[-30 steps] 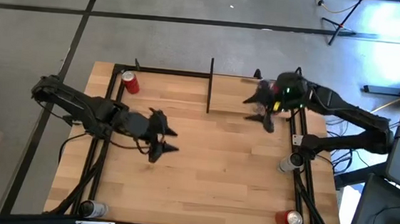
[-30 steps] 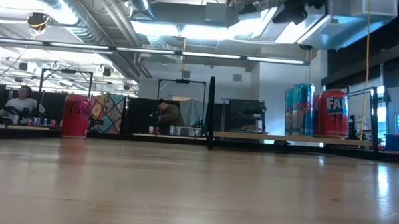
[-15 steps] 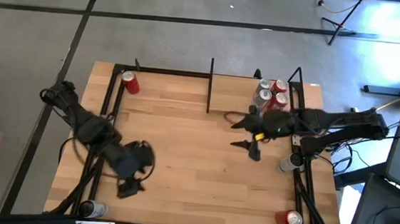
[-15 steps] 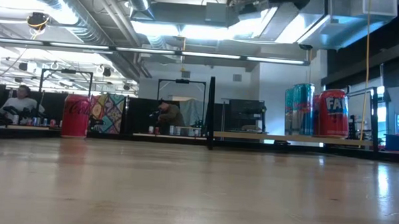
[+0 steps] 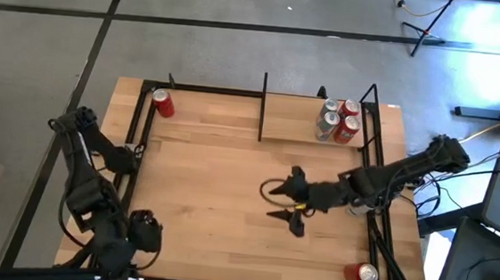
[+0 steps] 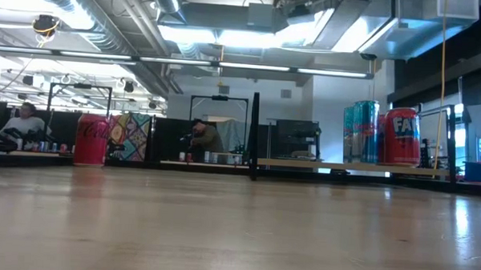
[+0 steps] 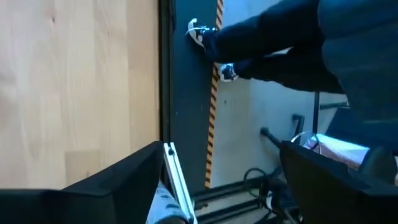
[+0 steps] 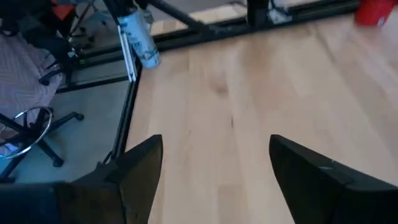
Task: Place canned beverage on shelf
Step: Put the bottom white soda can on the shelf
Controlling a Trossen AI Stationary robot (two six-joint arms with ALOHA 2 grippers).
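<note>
The pale, smooth-grained wooden tabletop (image 5: 219, 191) carries the small light-wood shelf with thin black rod framing (image 5: 292, 118) at its far edge. On the shelf's right end stands a cluster of cylindrical metal cans, red and silver (image 5: 339, 119). The right gripper (image 5: 286, 199) hovers over the middle of the table, fingers spread apart, empty. The left gripper (image 5: 142, 233), well apart at the near-left corner, seems open, though partly hidden.

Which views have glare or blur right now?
Low view: ceiling lights blow out, and their sheen runs across the wooden tabletop, soft up close; the red can on the small light-wood shelf stays legible. Left wrist view: its own dark fingers are blurred. High view: evenly lit, with bright spill at the upper right corner.
</note>
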